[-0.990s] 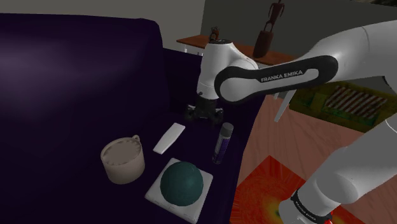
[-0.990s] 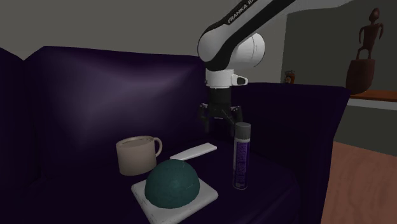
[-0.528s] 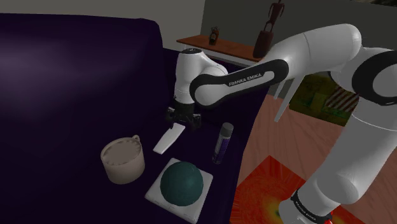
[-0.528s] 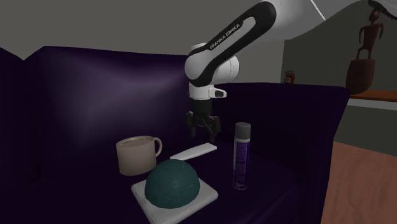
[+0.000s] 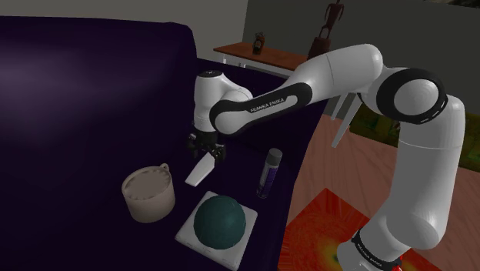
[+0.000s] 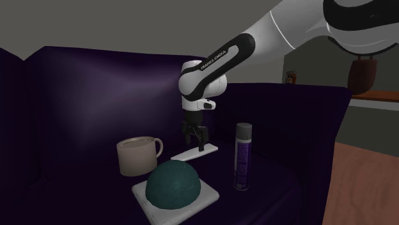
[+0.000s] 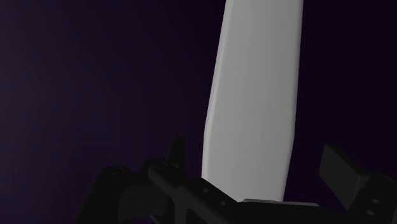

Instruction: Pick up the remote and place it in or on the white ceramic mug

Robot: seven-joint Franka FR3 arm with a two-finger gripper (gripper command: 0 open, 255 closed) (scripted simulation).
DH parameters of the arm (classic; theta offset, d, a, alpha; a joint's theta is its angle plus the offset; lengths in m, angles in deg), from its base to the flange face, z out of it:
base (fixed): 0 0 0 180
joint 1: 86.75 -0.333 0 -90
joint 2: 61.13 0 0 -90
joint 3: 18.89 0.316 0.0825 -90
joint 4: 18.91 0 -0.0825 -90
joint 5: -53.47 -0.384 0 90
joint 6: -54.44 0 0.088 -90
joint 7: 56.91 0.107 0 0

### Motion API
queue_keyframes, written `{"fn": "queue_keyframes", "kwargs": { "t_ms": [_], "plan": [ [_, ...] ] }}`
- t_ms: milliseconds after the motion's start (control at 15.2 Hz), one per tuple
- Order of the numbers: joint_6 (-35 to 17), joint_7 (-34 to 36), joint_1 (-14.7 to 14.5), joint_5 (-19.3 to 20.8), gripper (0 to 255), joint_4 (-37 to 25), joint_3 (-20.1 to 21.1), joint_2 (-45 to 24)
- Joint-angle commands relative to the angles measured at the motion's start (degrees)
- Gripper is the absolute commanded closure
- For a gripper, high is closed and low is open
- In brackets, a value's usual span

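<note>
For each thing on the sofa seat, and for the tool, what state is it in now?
remote, lying flat on the sofa seat
tool, open, astride the remote without touching it
mug, upright
spray can, upright, cap on
teal dome, resting on a white slab

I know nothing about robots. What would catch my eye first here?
First, the big white arm reaching over a dark purple sofa, with its black gripper open just over a flat pale remote that lies on the seat. Beside the remote, toward the shoulder view's left, stands a cream mug. Nearer the camera, a teal dome sits on a white square slab.
</note>
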Motion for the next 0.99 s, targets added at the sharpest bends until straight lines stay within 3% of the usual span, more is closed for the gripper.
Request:
{"fn": "queue_keyframes", "kwargs": {
  "t_ms": [0, 726, 792, 924],
  "plan": [
    [-1.0, 0.4, -0.2, 0.5, 0, 0.2, -0.3, -0.8],
    [-3.1, 1.0, -0.5, 1.4, 0, 1.2, -0.8, -2.1],
    [-3.1, 1.0, -0.5, 1.4, 255, 1.2, -0.8, -2.1],
    [-3.1, 1.0, -0.5, 1.4, 255, 1.2, -0.8, -2.2]
  ]
}}
